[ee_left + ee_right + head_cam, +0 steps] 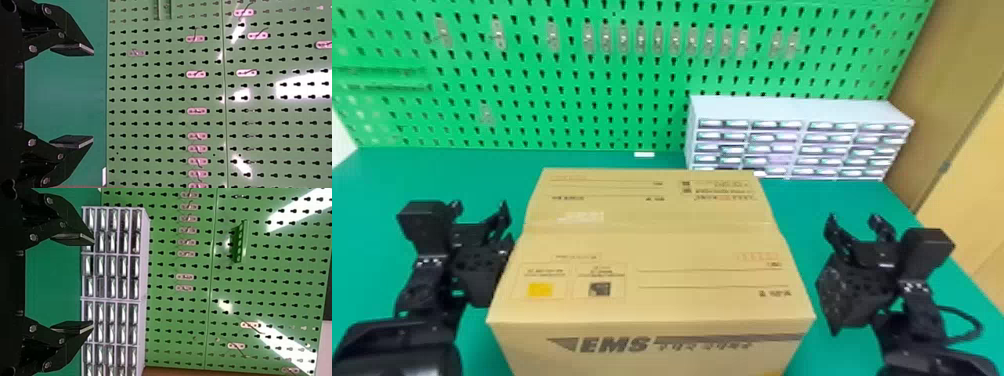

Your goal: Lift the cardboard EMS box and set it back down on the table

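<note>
One tan EMS box (pixel 652 240), top shut, yellow square, dark lettering | left hand (pixel 479 206) spread | right hand (pixel 853 218) spread

Losing the lower front of the cardboard EMS box (pixel 652 280), the table's (pixel 797 205) near edge, and the rear parts of the left arm (pixel 397 345) and right arm (pixel 939 362) past the head view's bottom. Showing too small to identify, a white thing (pixel 644 154) by the table's far edge. Blurring, the drawer cabinet's (pixel 797 107) contents near the far right corner.
</note>
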You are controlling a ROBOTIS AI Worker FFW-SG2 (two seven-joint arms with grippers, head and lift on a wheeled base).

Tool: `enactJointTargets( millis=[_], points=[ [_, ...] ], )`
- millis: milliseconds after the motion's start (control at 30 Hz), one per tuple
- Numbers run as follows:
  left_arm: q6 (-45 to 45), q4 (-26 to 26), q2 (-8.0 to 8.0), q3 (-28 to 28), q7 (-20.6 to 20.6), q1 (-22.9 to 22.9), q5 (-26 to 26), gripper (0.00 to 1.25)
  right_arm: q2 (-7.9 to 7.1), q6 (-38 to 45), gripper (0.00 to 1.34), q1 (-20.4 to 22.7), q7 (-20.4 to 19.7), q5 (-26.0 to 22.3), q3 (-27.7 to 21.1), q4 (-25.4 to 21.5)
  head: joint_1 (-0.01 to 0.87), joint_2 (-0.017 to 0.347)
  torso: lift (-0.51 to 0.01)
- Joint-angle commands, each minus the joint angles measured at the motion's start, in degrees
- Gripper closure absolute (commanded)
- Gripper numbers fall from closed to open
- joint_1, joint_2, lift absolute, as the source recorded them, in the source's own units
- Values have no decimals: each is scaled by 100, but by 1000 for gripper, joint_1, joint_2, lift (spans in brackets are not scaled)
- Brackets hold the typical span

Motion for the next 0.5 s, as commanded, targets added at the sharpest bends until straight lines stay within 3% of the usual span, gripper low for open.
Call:
enactJointTargets(
  millis=[0,467],
  points=[
    [4,0,0,14,13,17,32,461,5,-25,506,6,-22,24,57,-5,678,-14,-5],
    [-5,9,0,-12,13,44,15,461,5,-95,506,6,-30,182,84,-5,678,-14,-5]
  ],
)
